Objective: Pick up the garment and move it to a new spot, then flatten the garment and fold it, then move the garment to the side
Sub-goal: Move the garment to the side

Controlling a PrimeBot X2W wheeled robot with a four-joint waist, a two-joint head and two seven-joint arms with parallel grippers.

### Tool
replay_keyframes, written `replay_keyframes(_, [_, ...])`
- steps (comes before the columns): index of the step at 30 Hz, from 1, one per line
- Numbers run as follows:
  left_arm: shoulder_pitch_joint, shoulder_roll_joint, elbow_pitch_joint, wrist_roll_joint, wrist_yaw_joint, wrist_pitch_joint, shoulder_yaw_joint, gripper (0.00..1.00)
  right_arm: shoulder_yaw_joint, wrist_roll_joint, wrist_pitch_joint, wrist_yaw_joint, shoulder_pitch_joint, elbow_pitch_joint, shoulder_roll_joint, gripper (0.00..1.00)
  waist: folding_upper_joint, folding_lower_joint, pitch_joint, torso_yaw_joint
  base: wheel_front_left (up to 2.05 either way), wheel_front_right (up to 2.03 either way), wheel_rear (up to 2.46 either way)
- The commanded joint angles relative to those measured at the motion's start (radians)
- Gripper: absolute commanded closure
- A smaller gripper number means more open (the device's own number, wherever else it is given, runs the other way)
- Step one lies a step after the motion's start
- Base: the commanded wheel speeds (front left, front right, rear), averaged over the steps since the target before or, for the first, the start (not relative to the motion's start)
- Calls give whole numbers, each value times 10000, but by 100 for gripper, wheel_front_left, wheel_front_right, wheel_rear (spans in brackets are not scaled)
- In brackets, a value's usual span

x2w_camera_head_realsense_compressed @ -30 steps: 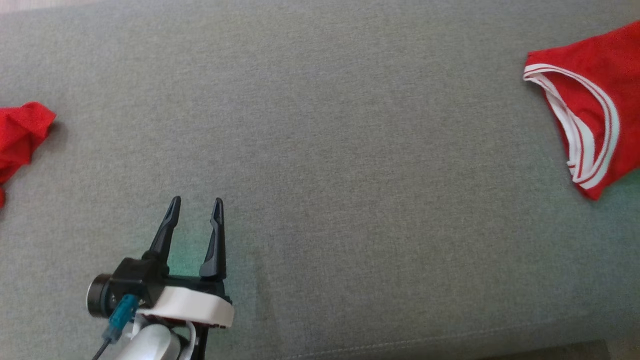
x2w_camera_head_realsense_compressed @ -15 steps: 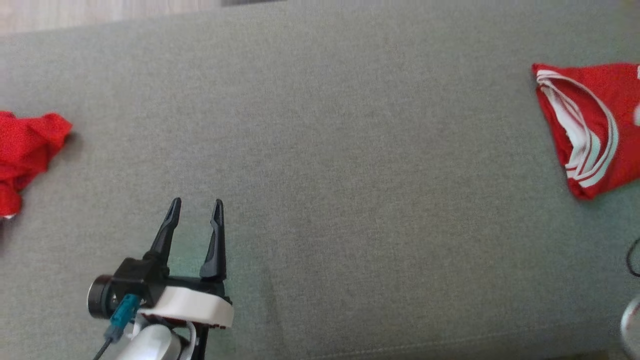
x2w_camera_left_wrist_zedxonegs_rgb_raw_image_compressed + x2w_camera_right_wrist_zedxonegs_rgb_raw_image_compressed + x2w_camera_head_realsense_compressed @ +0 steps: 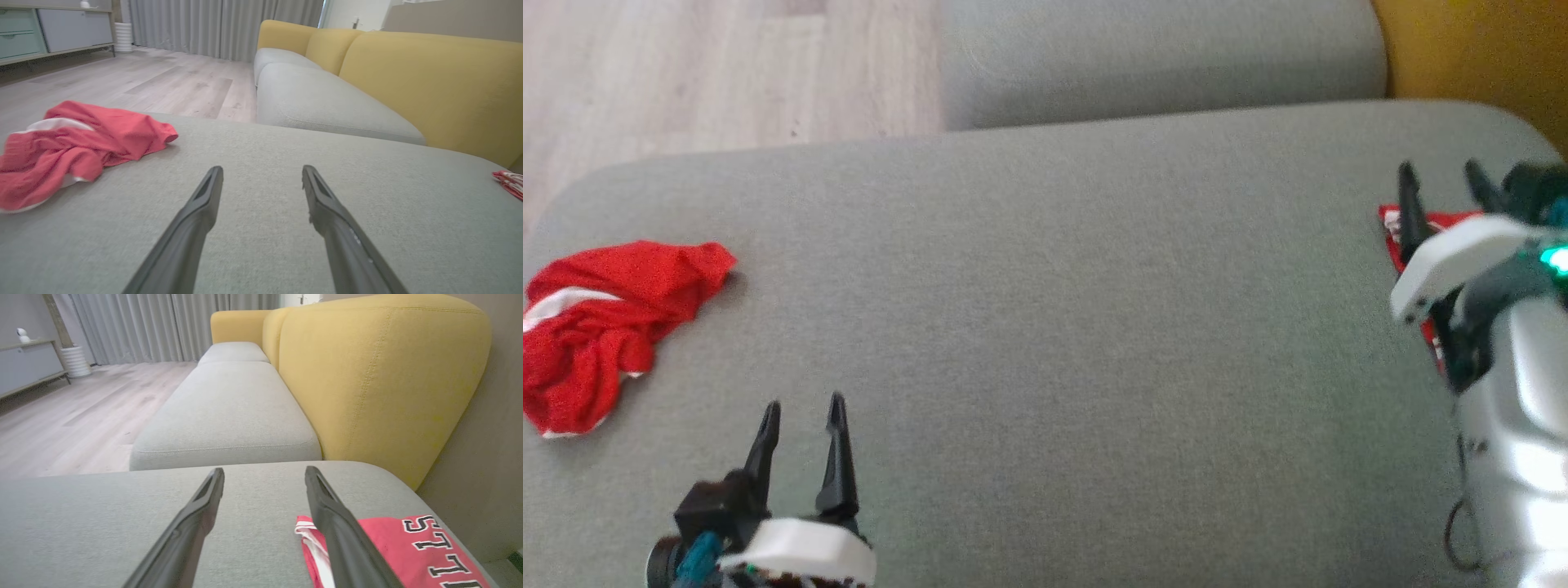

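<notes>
Newly arriving at the grey cushion's (image 3: 1045,327) right edge, right end effector (image 3: 1438,167) is hovering released and empty over the folded red garment (image 3: 388,547). Left end effector (image 3: 803,402) is sitting nearest, released; crumpled red garment (image 3: 613,327) is lying beyond, leftward.

I record a grey seat cushion (image 3: 1054,286) directly ahead, a second grey cushion (image 3: 229,408) beyond it, yellow backrests (image 3: 367,375) alongside, pale wood flooring (image 3: 686,73), grey curtains (image 3: 204,24), and a low cabinet (image 3: 61,28) with a white ribbed pot (image 3: 123,37) beside it.
</notes>
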Motion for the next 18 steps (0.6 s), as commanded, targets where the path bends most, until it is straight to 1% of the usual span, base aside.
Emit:
replay_keyframes(1, [-181,96,-171,-75,-7,-136,585,0,509,354,-217,65,289,-832,195,0,0,3,-465,431,0,0,0])
replay_keyframes(7, [349,35,8,-191,-21,-182,848,0,1051,664,-529,65,2420,-2495,700,0,0,3,-801,921,0,0,0])
replay_keyframes(11, [657,48,156,-230,-103,-187,818,0,1285,729,-710,65,3802,-3604,1013,0,0,3,-942,1160,0,0,0])
replay_keyframes(12, [657,48,156,-230,-103,-187,818,0,1285,729,-710,65,3802,-3604,1013,0,0,3,-942,1160,0,0,0])
replay_keyframes(15, [773,42,244,-261,-188,-139,703,0,1358,809,-857,65,4731,-4322,1098,0,0,3,-1003,1283,0,0,0])
replay_keyframes(18, [824,51,338,-258,-248,-71,590,0,1581,1159,-1060,65,5527,-4839,1109,0,0,3,-1063,1334,0,0,0])
